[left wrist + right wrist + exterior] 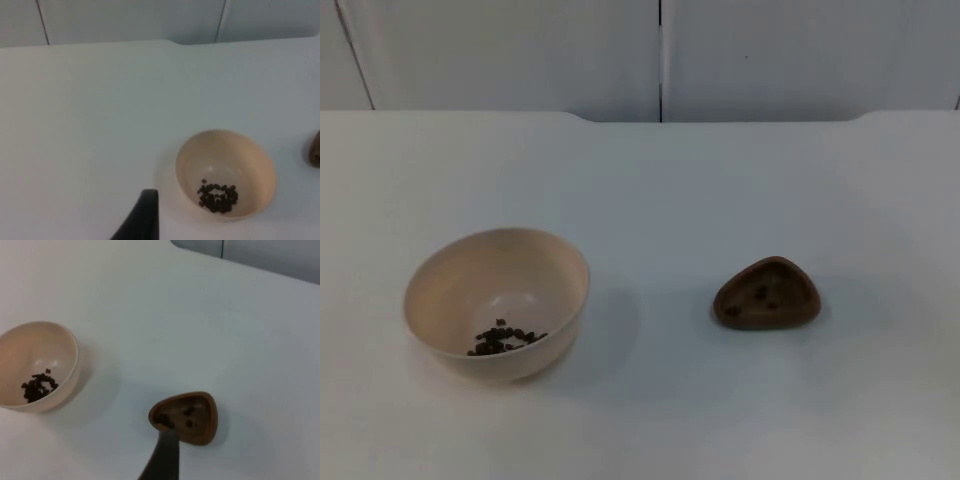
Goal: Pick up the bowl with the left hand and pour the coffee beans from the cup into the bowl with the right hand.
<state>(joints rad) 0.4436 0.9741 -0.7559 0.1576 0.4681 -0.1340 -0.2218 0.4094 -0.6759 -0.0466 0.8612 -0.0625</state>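
Note:
A cream bowl stands on the white table at the left, with a small heap of coffee beans in its bottom. To its right sits a low brown cup of rounded-triangle shape, with a few dark specks inside. The left gripper hovers over the table a short way from the bowl and its beans, touching nothing. The right gripper hangs high above the table, well back from the cup, whose near rim its tip overlaps in view. The bowl lies beyond, off to one side.
The white table ends at the grey partition wall behind. A dark vertical seam runs down the wall's middle. Bare table surface surrounds the bowl and the cup.

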